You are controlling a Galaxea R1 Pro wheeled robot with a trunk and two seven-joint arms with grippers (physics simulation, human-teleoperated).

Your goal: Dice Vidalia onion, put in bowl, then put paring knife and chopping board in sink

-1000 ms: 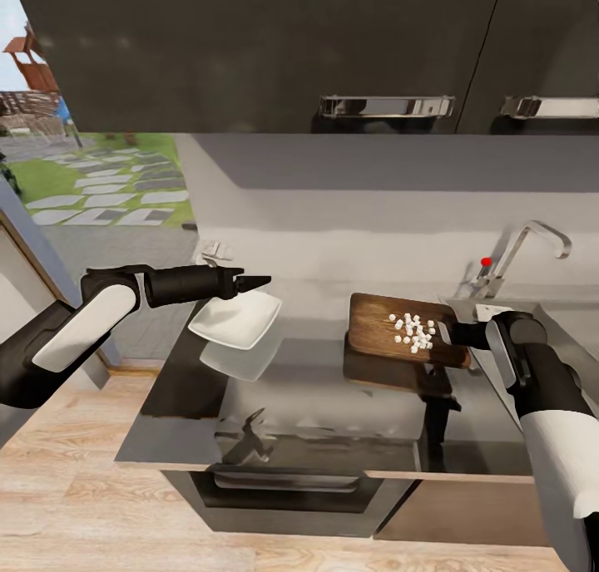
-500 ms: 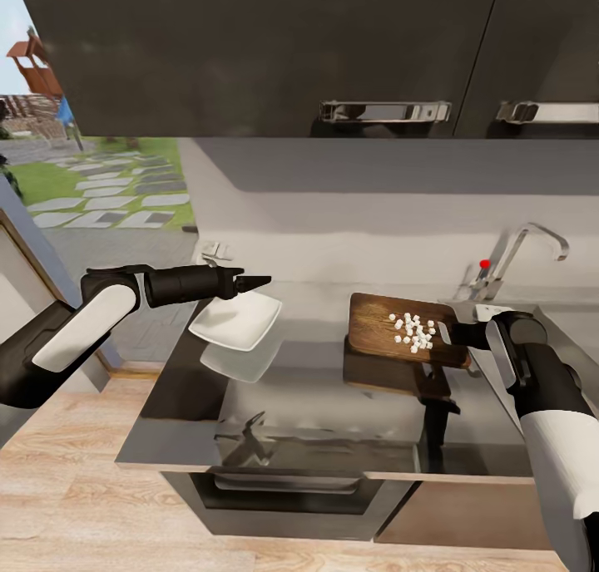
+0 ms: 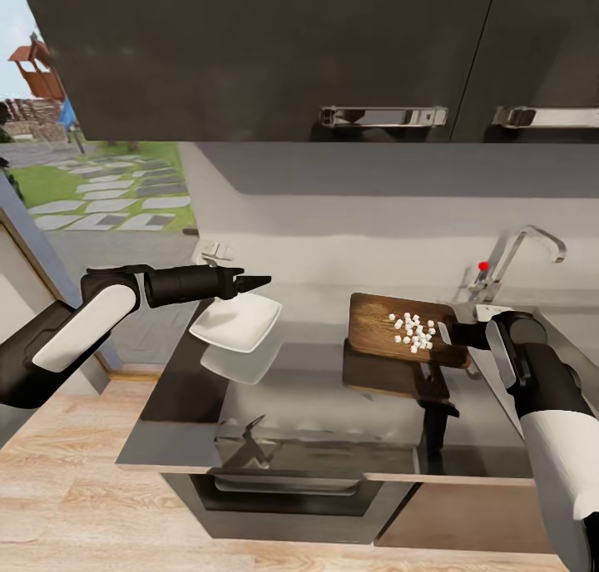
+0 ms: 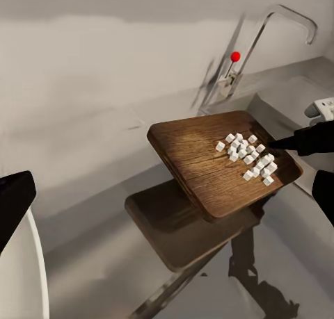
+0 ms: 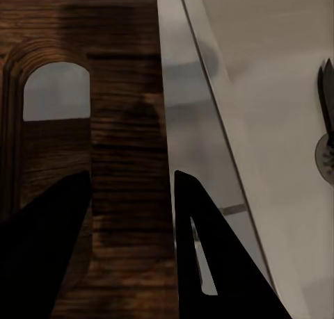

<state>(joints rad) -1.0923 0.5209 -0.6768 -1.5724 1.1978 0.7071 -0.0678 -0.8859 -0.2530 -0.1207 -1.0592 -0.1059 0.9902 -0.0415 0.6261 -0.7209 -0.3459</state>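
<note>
One gripper loaded: left gripper (image 3: 259,283) open and empty, bowl standing on countertop (image 3: 316,406); right gripper (image 3: 445,333) clamped on chopping board (image 3: 381,339) carrying diced onion (image 3: 413,332), left of sink (image 5: 278,90).

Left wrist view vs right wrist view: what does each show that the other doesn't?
Left wrist, not right wrist: the diced onion piled on the board, the tap with its red knob, and the bowl rim close to the camera.

Right wrist, not left wrist: the board's slot handle, the sink's drain, and a dark slim object beside it, too cropped to identify.

Both: the chopping board and the right end effector at its edge.
</note>
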